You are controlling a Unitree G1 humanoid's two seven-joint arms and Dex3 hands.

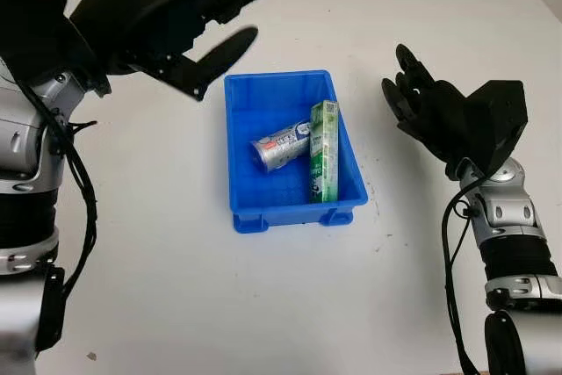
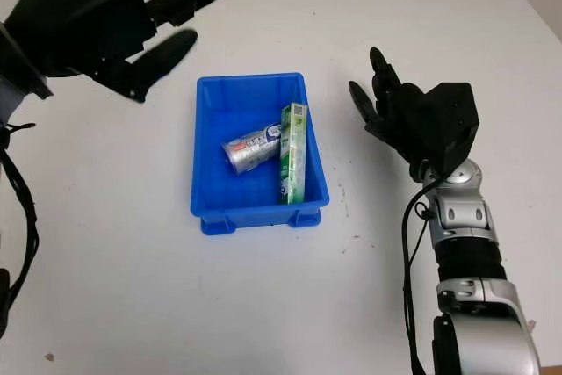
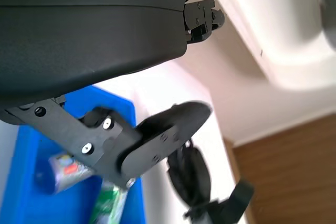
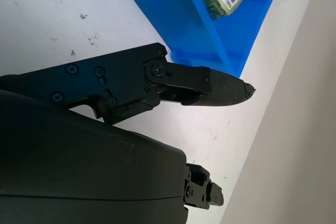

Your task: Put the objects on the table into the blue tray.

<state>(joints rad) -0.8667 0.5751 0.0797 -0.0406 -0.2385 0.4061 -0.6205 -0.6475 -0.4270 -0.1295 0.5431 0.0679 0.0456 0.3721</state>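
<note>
Blue tray point(image 1: 243, 111) at tabletop point(image 1: 176, 287) centre holds a silver can point(image 1: 279, 146) and a green box point(image 1: 323, 151) at its 3 o'clock. Left hand point(image 1: 189, 19), open, holds nothing, raised at tray's 10 o'clock. Right hand point(image 1: 421, 103), open, holds nothing, at tray's 3 o'clock.

Tray point(image 1: 241, 148) at centre frame on the table point(image 1: 176, 287). Inside it, can point(image 1: 281, 147) lying left of the box point(image 1: 323, 152), touching it; box along the tray's right wall. Left hand point(image 1: 180, 19) at upper left, above and left of the tray. Right hand point(image 1: 430, 111) right of the tray, well apart.
</note>
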